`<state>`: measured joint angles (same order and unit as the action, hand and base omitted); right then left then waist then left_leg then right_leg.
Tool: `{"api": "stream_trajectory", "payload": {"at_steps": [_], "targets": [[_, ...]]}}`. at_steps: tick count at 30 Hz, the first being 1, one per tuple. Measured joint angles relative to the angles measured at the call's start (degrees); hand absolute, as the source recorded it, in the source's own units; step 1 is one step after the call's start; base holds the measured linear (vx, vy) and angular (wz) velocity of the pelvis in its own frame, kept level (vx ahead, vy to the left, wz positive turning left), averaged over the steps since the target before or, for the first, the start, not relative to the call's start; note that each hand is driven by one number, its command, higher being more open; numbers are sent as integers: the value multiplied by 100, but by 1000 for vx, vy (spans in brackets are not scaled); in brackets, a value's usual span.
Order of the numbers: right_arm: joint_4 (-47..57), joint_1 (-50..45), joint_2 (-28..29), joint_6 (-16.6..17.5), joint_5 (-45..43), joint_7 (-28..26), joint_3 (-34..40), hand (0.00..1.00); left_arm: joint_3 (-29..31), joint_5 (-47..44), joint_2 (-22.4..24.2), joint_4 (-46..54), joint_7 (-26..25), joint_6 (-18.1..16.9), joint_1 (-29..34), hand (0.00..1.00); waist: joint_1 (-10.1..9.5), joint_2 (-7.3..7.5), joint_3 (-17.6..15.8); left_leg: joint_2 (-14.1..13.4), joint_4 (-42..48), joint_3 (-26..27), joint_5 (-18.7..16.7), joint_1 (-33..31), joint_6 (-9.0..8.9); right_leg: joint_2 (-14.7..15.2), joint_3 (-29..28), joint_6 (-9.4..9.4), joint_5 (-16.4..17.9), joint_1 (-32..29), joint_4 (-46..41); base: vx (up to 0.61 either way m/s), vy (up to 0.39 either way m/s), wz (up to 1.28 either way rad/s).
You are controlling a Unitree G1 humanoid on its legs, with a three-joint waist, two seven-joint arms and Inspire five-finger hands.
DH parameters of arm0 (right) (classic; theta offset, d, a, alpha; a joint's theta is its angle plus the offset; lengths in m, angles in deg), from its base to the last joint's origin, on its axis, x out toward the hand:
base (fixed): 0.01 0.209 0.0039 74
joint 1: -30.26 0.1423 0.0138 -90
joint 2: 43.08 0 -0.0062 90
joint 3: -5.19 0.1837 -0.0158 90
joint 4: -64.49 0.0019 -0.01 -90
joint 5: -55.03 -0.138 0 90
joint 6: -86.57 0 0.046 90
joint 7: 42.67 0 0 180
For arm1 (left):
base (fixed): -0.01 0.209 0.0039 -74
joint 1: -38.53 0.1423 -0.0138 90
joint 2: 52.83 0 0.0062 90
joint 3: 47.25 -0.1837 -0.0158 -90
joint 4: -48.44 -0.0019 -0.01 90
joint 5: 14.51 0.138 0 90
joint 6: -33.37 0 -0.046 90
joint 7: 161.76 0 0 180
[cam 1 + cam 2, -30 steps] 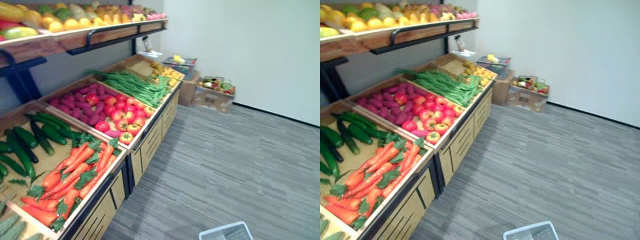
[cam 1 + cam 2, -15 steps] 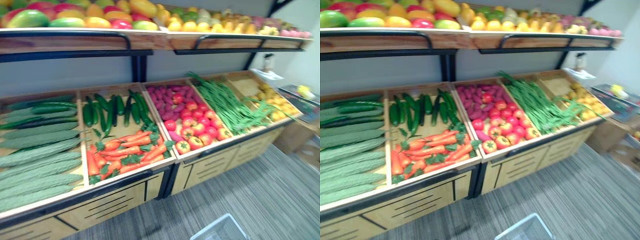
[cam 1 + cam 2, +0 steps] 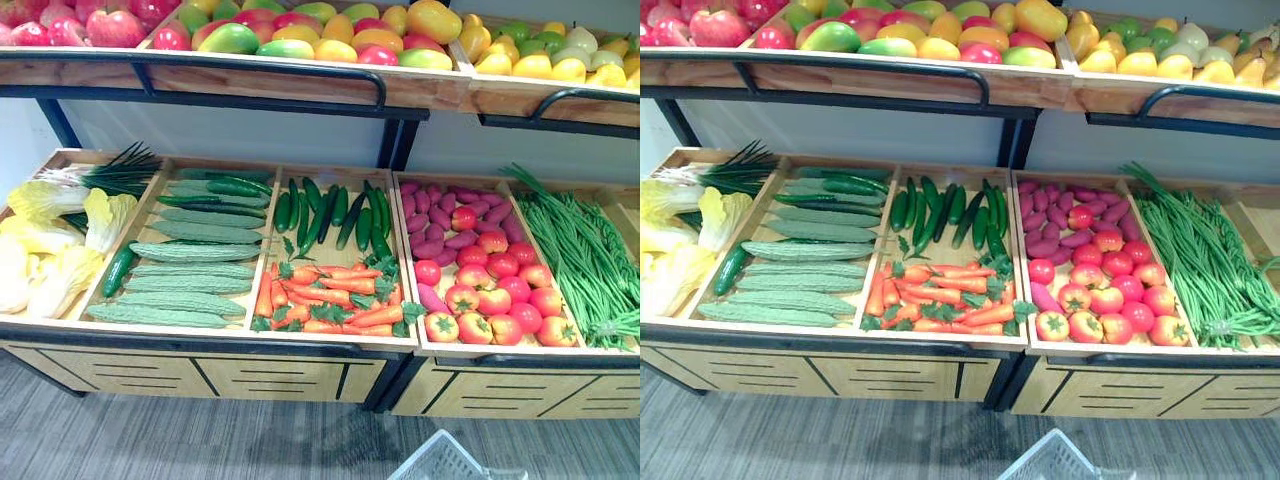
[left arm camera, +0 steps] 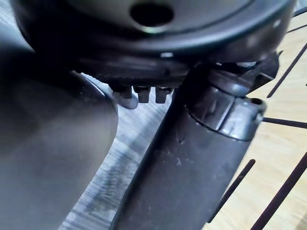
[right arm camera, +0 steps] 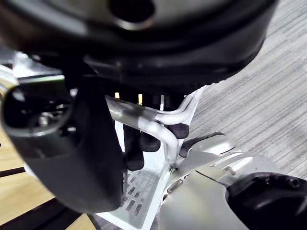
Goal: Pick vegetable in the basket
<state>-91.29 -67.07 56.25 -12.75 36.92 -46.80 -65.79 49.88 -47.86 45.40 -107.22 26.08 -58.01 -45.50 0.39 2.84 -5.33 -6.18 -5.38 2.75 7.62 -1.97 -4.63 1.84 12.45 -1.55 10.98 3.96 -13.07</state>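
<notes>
Floor: grey, stretching before the wooden bench.
Vegetables: lying in its bins, carrots in the bin beside the tomatoes.
Basket: hanging from my right hand, fingers curling round its handle.
Left hand: empty.

White slotted plastic basket, one corner in view down by the floor, its pale handle gripped in the curled fingers of the right hand. Vegetables lie in wooden bins, left to right: pale yellow cabbages and green onions, long bumpy light-green cucumbers, dark green cucumbers behind orange leafy-topped carrots, purple sweet potatoes behind red tomatoes, green long beans
</notes>
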Motion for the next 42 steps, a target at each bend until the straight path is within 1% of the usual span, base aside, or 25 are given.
{"api": "stream_trajectory", "payload": {"at_steps": [4,6,7,10,12,13,14,15,17,19,20,22,24,26,27,29,31,33,34,35,36,38,39,40,42], "targets": [[-17,43,-9,85,15,71,4,0,7,-425,57,-85,-255,-194,-13,100,5,-84,-101,21,-11,134,29,-17,-15,8,-174,-4,4,33,216,-86,25,-19],[-20,56,12,118,16,84,0,0,62,-826,81,-110,-487,-339,-12,100,17,-39,-149,67,-15,166,63,-40,-18,50,-234,-6,76,63,402,-228,37,-11],[-22,-20,62,110,3,185,-13,0,342,-1622,184,-105,-993,-884,90,100,46,45,-194,116,-16,124,112,-42,-4,91,-179,-101,190,120,469,-275,44,11],[-21,-27,78,111,3,186,-11,0,626,-1866,168,-81,-1192,-1187,180,100,46,126,-172,225,-15,110,98,-99,26,182,-162,-182,180,123,538,-44,48,11],[-14,-27,76,106,5,185,0,0,1063,-1904,198,272,-1318,-1165,188,100,32,162,-168,313,-13,107,83,-118,85,253,-149,-245,136,168,638,95,59,9],[-14,-27,76,85,9,184,-1,0,1216,-1910,191,590,-1496,-1248,184,100,15,197,-166,369,-13,76,68,-110,105,289,-118,-245,100,246,678,108,34,21],[-13,-25,75,49,16,181,-2,0,1308,-1873,158,979,-1860,-1576,145,100,1,200,-167,432,-12,22,50,-93,130,320,-127,-253,90,300,676,146,26,32],[-12,-24,76,33,19,180,-2,0,1477,-1785,75,1347,-2167,-1861,73,100,-2,241,-140,452,-12,-21,33,-59,150,337,-173,-276,76,346,644,116,18,27],[35,-16,72,18,39,178,-35,0,1714,-1547,-169,1851,-2550,-2175,-123,100,-10,196,-169,445,-12,-16,-2,16,156,331,-314,-303,16,415,623,76,29,7],[167,-18,56,-1,60,168,-236,0,1949,-1117,-490,2528,-2935,-2419,-251,100,-22,171,-169,403,-14,75,-45,108,129,307,-489,-264,-39,433,577,34,28,-18],[207,-19,53,-9,69,167,-262,0,1981,-1036,-573,2737,-2999,-2462,-261,100,-23,152,-170,385,-15,102,-61,130,128,294,-527,-247,-55,429,559,-10,13,-26],[301,-41,23,-15,233,137,-282,0,2083,-832,-758,3624,-3104,-2455,-341,100,-22,30,-174,306,-17,158,-103,201,138,235,-639,-162,-120,402,439,-44,12,-17],[424,-137,-3,-21,234,132,-285,0,2075,-566,-792,4202,-3096,-2236,-362,100,-26,-73,-146,248,-18,179,-157,250,133,209,-688,-113,-184,409,392,-40,20,-10],[647,-324,-34,-51,233,125,-354,0,1965,-175,-892,5080,-2932,-1661,-358,100,-39,-124,-77,194,-18,268,-230,324,119,172,-768,-84,-215,416,340,-46,15,-20],[677,-370,-42,-51,230,124,-388,0,1869,-126,-942,5263,-2848,-1523,-358,100,-39,-135,-70,185,-18,283,-233,322,120,166,-783,-84,-215,416,329,-72,-5,-15],[783,-484,-48,-53,231,119,-445,0,1503,245,-1170,5893,-2365,-928,-356,100,-34,-143,-56,159,-18,312,-236,325,121,148,-806,-84,-215,411,320,-65,-13,-8],[876,-535,-41,-69,232,96,-451,0,1027,647,-1384,6453,-1693,-372,-361,100,-16,-133,-25,130,-17,392,-239,329,117,136,-844,-84,-215,384,323,-35,-11,-15],[890,-545,-30,-66,234,81,-453,0,765,848,-1459,6624,-1324,-128,-392,100,-9,-125,5,109,-17,487,-255,350,104,129,-906,-83,-215,356,325,-32,-3,-28],[895,-608,-45,-65,238,68,-451,0,586,1082,-1450,6723,-1089,78,-403,100,-6,-134,180,75,-17,551,-271,240,87,101,-1018,-39,-248,225,354,-17,8,-39],[914,-649,-43,-64,239,61,-450,0,424,1313,-1452,6836,-900,235,-441,100,5,-133,234,33,-16,629,-279,215,76,64,-1086,-25,-313,193,421,-5,10,-33],[929,-676,-37,-64,238,58,-449,0,352,1415,-1454,6877,-791,307,-479,100,5,-122,240,21,-16,660,-283,220,71,54,-1115,-22,-325,192,435,13,7,-25],[975,-797,-20,-70,237,52,-424,0,92,1756,-1470,7050,-427,618,-586,100,10,-102,275,11,-15,741,-280,266,93,46,-1174,-22,-325,191,430,4,0,-20],[997,-866,-16,-63,237,43,-383,0,-83,1902,-1518,7214,-196,767,-615,100,12,-114,306,18,-14,775,-261,288,66,48,-1244,-22,-325,191,426,11,7,-15],[997,-878,-15,-63,237,43,-373,0,-127,1938,-1530,7237,-155,792,-637,100,11,-117,313,20,-14,775,-261,288,66,50,-1250,-22,-325,191,424,11,13,-5],[991,-929,1,-64,241,31,-228,0,-390,2176,-1675,7331,151,923,-805,100,9,-155,431,25,-10,777,-239,284,57,53,-1264,-21,-324,136,379,0,0,0]]}}
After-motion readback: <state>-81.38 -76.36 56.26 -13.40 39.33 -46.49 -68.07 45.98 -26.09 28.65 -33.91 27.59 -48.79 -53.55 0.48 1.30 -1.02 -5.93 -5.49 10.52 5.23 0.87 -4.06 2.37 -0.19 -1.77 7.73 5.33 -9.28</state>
